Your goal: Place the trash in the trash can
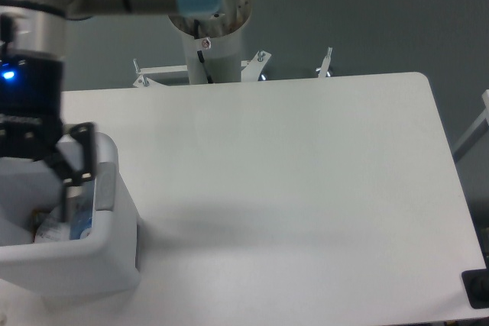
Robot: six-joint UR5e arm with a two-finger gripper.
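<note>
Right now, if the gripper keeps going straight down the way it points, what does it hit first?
Probably the bottle lying inside the bin. The gripper hangs open over the bin's mouth, pointing down into it; depth is hard to judge from this one view.

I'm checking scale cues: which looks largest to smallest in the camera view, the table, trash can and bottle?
1. table
2. trash can
3. bottle, mostly hidden inside the trash can, so only its visible part counts.
</note>
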